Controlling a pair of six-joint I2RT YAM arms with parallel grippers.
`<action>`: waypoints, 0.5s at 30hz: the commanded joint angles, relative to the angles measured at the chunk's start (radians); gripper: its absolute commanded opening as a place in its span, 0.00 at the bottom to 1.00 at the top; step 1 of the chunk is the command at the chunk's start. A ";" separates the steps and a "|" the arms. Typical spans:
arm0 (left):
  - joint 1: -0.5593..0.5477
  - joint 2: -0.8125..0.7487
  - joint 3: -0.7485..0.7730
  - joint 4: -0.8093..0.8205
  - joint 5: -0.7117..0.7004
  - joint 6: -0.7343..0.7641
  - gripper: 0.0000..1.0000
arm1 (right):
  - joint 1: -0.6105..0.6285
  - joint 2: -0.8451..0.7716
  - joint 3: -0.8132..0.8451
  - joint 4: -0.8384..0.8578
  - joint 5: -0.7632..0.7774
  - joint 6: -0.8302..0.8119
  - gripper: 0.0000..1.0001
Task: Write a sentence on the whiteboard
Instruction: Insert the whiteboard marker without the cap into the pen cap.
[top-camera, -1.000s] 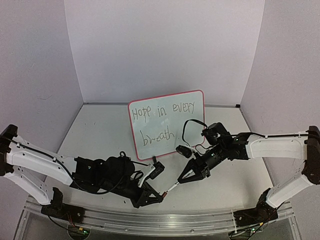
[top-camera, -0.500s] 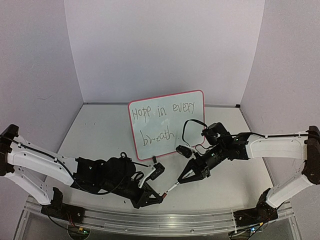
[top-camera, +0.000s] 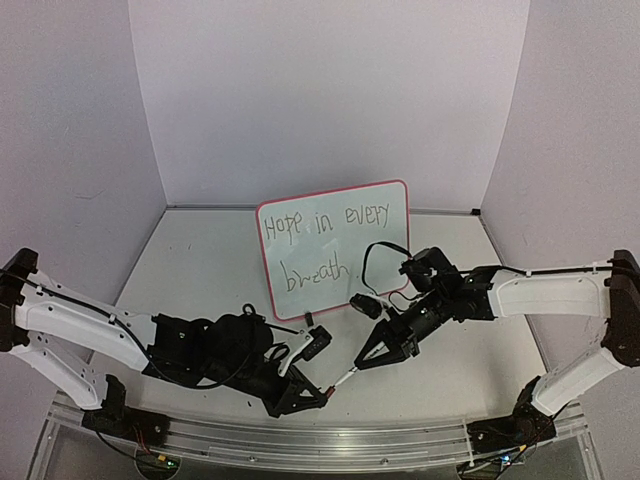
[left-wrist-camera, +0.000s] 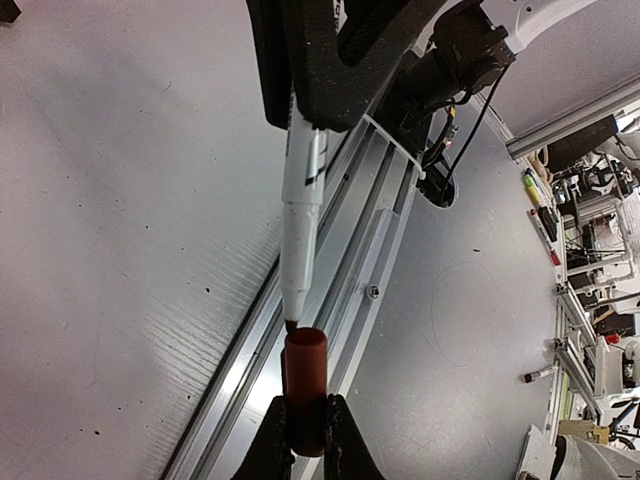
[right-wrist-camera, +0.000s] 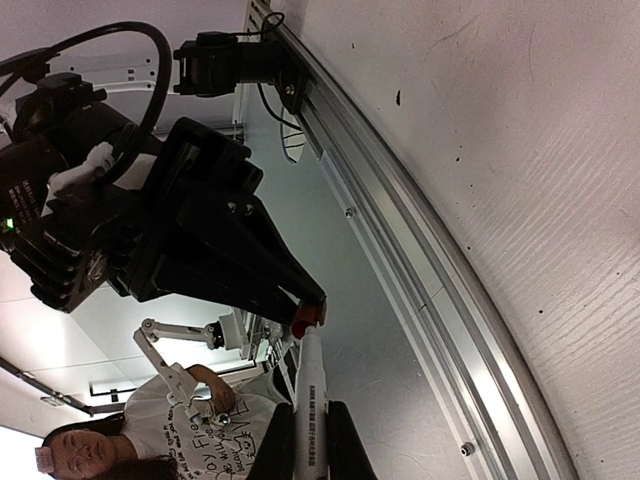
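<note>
The whiteboard (top-camera: 335, 245) stands upright at the back of the table, red-pink rim around it. The sentence (top-camera: 330, 225) reads "Hope in every" with "breath" below. My left gripper (top-camera: 320, 393) (left-wrist-camera: 305, 440) is shut on a red marker cap (left-wrist-camera: 305, 380) (right-wrist-camera: 304, 322), its open mouth facing the marker. My right gripper (top-camera: 365, 357) (right-wrist-camera: 310, 445) is shut on a white marker (top-camera: 345, 376) (left-wrist-camera: 300, 200) (right-wrist-camera: 310, 400). The marker's dark tip meets the cap's mouth, low over the table's front.
An aluminium rail (top-camera: 300, 440) (left-wrist-camera: 350, 250) runs along the table's near edge under both grippers. A black cable loop (top-camera: 375, 255) arches off the right wrist close to the whiteboard. A person (right-wrist-camera: 170, 440) stands beyond the table's edge. Loose markers (left-wrist-camera: 540, 375) lie on the grey desktop beyond the rail.
Both arms have barely shifted. The marker tip has crept a little closer to the cap's mouth. The whiteboard and its writing are unchanged.
</note>
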 joint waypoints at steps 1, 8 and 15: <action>-0.005 0.009 0.050 0.023 0.010 0.011 0.00 | 0.013 0.007 0.033 0.007 -0.017 -0.018 0.00; -0.005 0.011 0.051 0.023 0.009 0.011 0.00 | 0.031 0.009 0.031 0.007 -0.018 -0.016 0.00; -0.005 0.010 0.052 0.024 0.009 0.012 0.00 | 0.048 0.021 0.039 0.008 -0.015 -0.017 0.00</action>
